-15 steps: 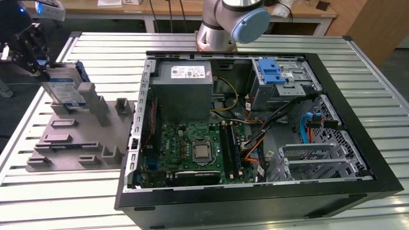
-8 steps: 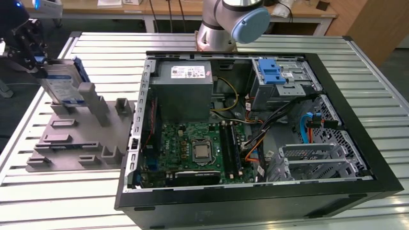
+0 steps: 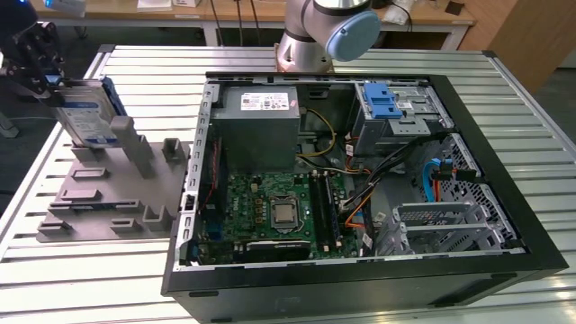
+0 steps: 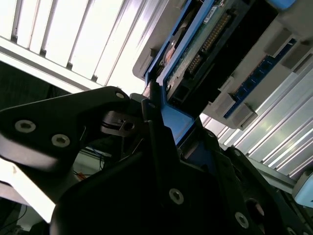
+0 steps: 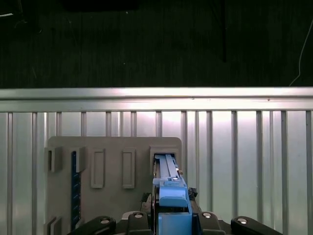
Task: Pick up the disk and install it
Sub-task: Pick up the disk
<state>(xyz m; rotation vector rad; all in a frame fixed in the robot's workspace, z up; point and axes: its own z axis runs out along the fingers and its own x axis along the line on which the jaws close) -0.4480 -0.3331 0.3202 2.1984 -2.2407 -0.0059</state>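
In the exterior view the tool (image 3: 43, 67) runs off the left edge, dark against a dark background, so we cannot make out its outline. The lower end of the disk (image 3: 90, 115) sits behind 1 post of the grey fixture (image 3: 99, 196). The arm (image 3: 324, 30) is cut by the top edge and the computer case (image 3: 531, 263) by the bottom edge. In both wrist views the tool's own body covers the disk's near end. In the second wrist view the disk also leaves the top edge.

Silver-grey disk (image 3: 85, 116) with blue rails and blue-and-white label, black pincer (image 3: 50, 88), plain grey holder (image 3: 108, 196), green motherboard (image 3: 270, 202), black case (image 3: 360, 283), blue latch (image 3: 382, 104), grey power supply (image 3: 261, 131) with white sticker, silver ribbed desk (image 3: 90, 270)
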